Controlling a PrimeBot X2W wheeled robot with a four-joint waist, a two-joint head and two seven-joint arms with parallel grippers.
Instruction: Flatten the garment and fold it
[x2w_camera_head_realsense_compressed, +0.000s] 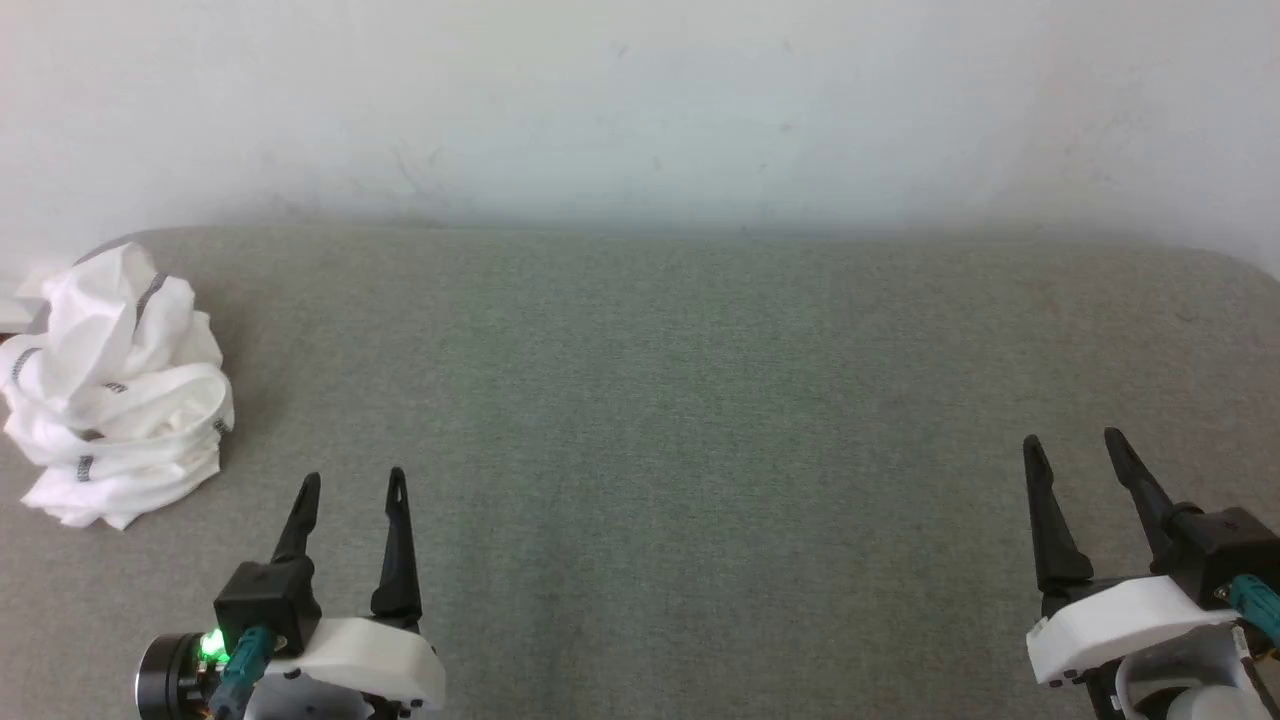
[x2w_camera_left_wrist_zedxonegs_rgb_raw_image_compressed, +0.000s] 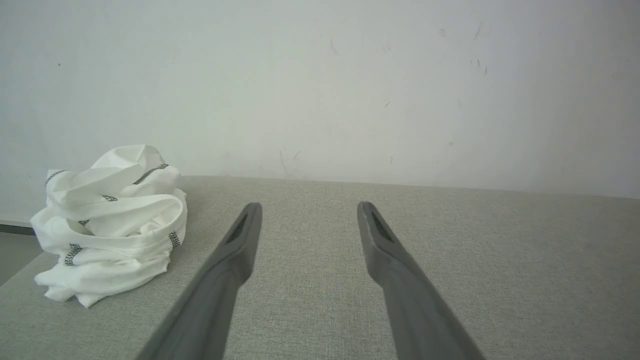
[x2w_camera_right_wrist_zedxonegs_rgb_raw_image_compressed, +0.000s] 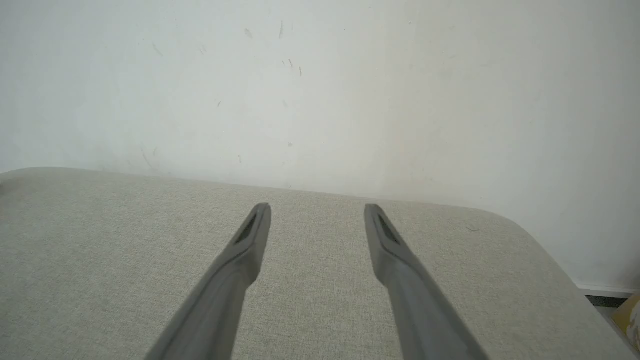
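The garment (x2w_camera_head_realsense_compressed: 115, 385) lies crumpled in a white heap at the far-left corner of the table, toward 9 o'clock in the head view, with dark dashed seams showing among its folds. It rests on the grey woven table (x2w_camera_head_realsense_compressed: 700, 380), close to the edge that meets the pale wall (x2w_camera_head_realsense_compressed: 640, 100).

The left gripper (x2w_camera_head_realsense_compressed: 355, 476) sits at 7 o'clock in that view. It is released, its 2 fingers (x2w_camera_head_realsense_compressed: 398, 540) spread and holding nothing. The garment is near it, at about 10 o'clock from its tips, not touching. In the left wrist view the left gripper (x2w_camera_left_wrist_zedxonegs_rgb_raw_image_compressed: 310, 205) points across the table toward the wall, and the garment (x2w_camera_left_wrist_zedxonegs_rgb_raw_image_compressed: 112, 225) sits off at 9 o'clock.

The right gripper (x2w_camera_head_realsense_compressed: 1071, 437) is at 4 o'clock in the head view, well apart from the garment, likewise released and empty. In the right wrist view the right gripper (x2w_camera_right_wrist_zedxonegs_rgb_raw_image_compressed: 318, 205) stands spread over the table (x2w_camera_right_wrist_zedxonegs_rgb_raw_image_compressed: 100, 250).
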